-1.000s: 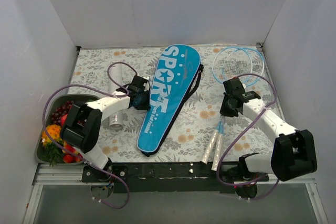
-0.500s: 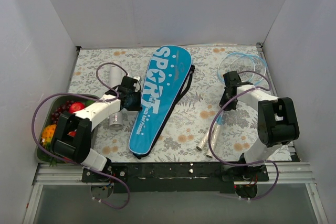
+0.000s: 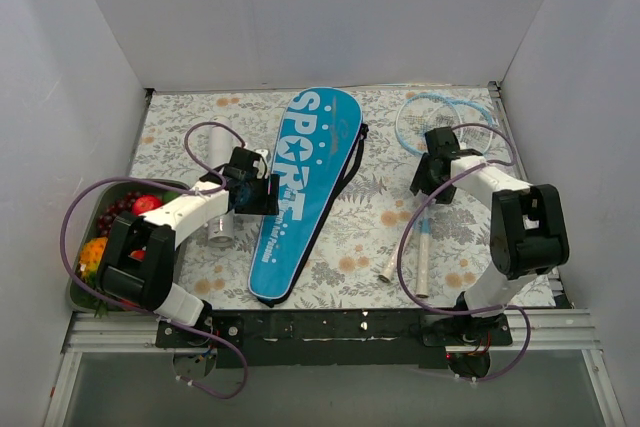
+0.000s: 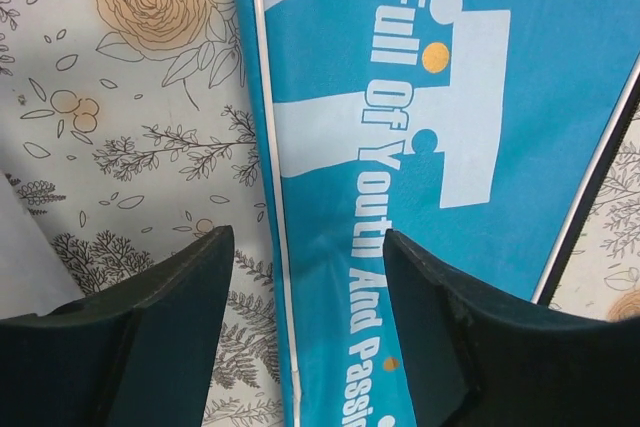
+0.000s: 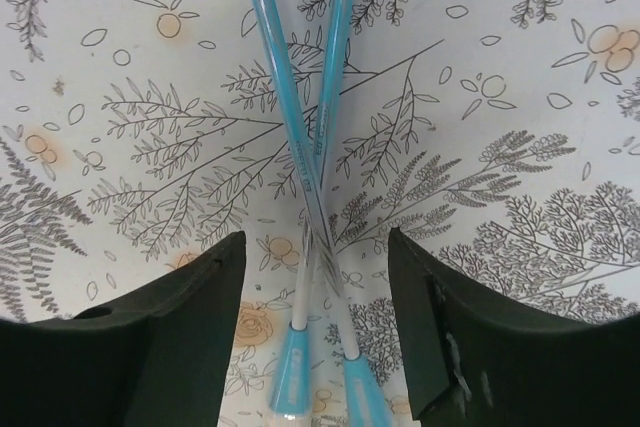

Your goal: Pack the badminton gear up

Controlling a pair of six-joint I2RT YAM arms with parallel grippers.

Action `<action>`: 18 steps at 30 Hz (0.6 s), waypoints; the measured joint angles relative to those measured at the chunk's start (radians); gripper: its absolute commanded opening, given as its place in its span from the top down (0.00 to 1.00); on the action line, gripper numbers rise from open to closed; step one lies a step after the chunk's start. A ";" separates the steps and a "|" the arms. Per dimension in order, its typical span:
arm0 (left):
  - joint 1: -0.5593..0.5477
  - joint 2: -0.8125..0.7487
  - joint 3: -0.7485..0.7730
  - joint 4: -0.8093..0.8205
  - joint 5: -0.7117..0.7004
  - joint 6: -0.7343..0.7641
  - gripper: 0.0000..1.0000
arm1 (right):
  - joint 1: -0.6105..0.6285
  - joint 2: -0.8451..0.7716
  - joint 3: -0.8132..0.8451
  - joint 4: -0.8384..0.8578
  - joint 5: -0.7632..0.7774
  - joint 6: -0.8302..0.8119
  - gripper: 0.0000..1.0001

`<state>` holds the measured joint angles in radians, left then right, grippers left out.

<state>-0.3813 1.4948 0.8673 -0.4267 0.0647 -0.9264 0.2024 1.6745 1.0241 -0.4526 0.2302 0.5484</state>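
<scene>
**Two robot arms poised over badminton gear on a flowered surface**

Top view: A long blue racket cover [image 3: 300,192] lettered "SPORT" lies at a slant in the middle of the floral surface [image 3: 350,237]. The left tool [image 3: 255,190] sits at the cover's left edge, about halfway along it. Just left of that arm lies a white tube [image 3: 219,230]. A dark tray of fruit [image 3: 84,265] sits at the far left edge. On the right lie two light-blue rackets [image 3: 421,262], heads toward the far corner and silvery handles toward the near edge. The right tool [image 3: 432,169] is over them, just below the heads.

Left wrist view: The left tool [image 4: 305,322] is released, its dark fingers [image 4: 170,327] spread wide. Between them runs the cover's white-piped left edge [image 4: 270,197]. Whether the fingers touch it cannot be told.

Right wrist view: The right tool [image 5: 315,327] is also released, with nothing gripped. The two racket shafts [image 5: 310,157] cross each other between its spread fingers [image 5: 165,347].
</scene>
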 measured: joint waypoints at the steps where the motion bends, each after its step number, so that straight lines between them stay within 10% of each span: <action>1: 0.000 0.000 0.005 -0.009 0.000 0.004 0.35 | 0.000 -0.012 0.001 -0.004 0.004 -0.003 0.34; 10: -0.037 -0.056 0.127 -0.090 -0.031 0.010 0.32 | 0.001 -0.244 0.001 -0.033 -0.015 -0.032 0.37; 18: -0.340 -0.111 0.187 -0.165 -0.150 -0.046 0.33 | 0.051 -0.352 -0.022 -0.074 -0.086 -0.075 0.38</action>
<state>-0.7212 1.3838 1.0542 -0.5919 -0.0856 -0.9726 0.2535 1.3224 1.0023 -0.5266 0.1440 0.4732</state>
